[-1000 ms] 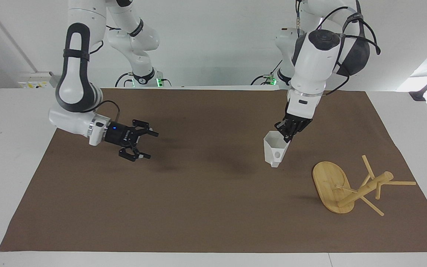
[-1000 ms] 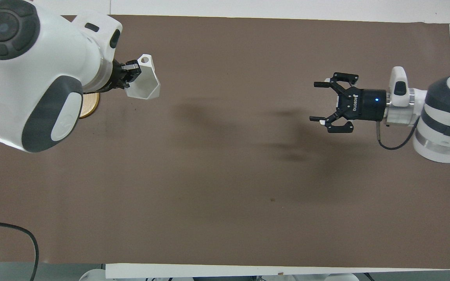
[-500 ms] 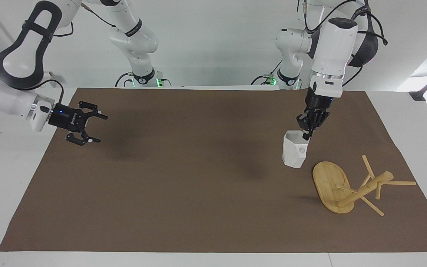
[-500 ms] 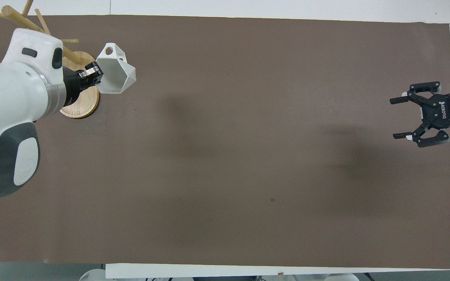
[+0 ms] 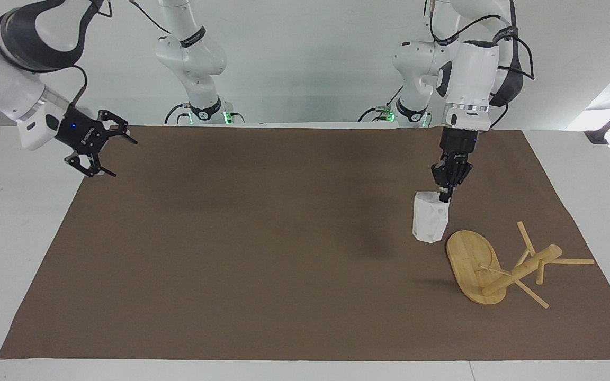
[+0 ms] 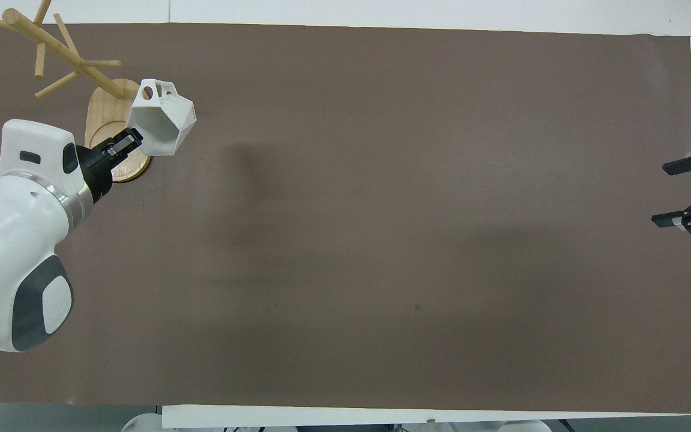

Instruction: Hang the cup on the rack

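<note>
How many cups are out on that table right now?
1. The cup hangs from the left gripper, well above the brown mat, beside the upright rack.

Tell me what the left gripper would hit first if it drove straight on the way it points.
Pointing down, the left gripper, shut on the white faceted cup, would likely press it into the brown mat, beside the standing bamboo rack's base; depth is unclear.

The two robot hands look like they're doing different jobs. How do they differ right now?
The left gripper is shut on the white cup, carrying it; the right gripper holds nothing and its jaws are spread open. The left gripper points down at a slant over the brown mat beside the bamboo rack; the right gripper is angled sideways over the mat's edge at the right arm's end. Both are black two-finger grippers on white arms.
</note>
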Controlling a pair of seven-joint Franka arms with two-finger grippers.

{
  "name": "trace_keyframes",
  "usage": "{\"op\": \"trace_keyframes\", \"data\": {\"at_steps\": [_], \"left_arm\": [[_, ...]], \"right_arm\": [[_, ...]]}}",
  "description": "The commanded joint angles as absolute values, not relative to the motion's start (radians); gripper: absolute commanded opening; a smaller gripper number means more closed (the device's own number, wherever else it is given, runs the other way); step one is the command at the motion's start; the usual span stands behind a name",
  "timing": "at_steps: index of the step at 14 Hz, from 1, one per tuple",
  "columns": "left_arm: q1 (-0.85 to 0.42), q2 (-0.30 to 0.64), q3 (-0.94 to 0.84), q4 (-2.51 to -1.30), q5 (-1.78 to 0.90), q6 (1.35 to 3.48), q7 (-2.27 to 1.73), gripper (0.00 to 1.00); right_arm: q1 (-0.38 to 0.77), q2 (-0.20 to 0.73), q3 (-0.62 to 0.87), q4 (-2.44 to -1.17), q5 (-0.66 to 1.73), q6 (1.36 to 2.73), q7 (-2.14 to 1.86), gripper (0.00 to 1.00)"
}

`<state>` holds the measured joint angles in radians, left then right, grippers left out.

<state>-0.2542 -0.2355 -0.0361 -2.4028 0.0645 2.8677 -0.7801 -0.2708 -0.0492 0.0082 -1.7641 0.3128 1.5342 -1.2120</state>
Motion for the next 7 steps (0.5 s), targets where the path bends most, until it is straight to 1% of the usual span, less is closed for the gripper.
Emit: {"op": "trace_keyframes", "data": {"at_steps": [1,3,5,7], "left_arm": [[-0.241,-0.284,-0.037,-2.453,0.051,2.939,-0.798,0.00],[-0.239,-0.282,-0.037,-2.453,0.045,2.948,-0.798,0.00],[-0.239,-0.278,-0.037,-2.450,0.017,2.950,-0.798,0.00],[-0.239,-0.240,-0.037,-2.439,-0.026,2.971,-0.798,0.00]], "right_arm": [[-0.207,-0.089,0.021,-1.718,0.165,1.456,-0.964,0.99],[-0.170,-0.081,0.026,-1.645,0.080,1.382,-0.777,0.99],[-0.163,-0.080,0.032,-1.615,0.031,1.379,-0.579,0.99],[-0.125,-0.072,0.038,-1.612,0.014,1.365,-0.351,0.99]]}}
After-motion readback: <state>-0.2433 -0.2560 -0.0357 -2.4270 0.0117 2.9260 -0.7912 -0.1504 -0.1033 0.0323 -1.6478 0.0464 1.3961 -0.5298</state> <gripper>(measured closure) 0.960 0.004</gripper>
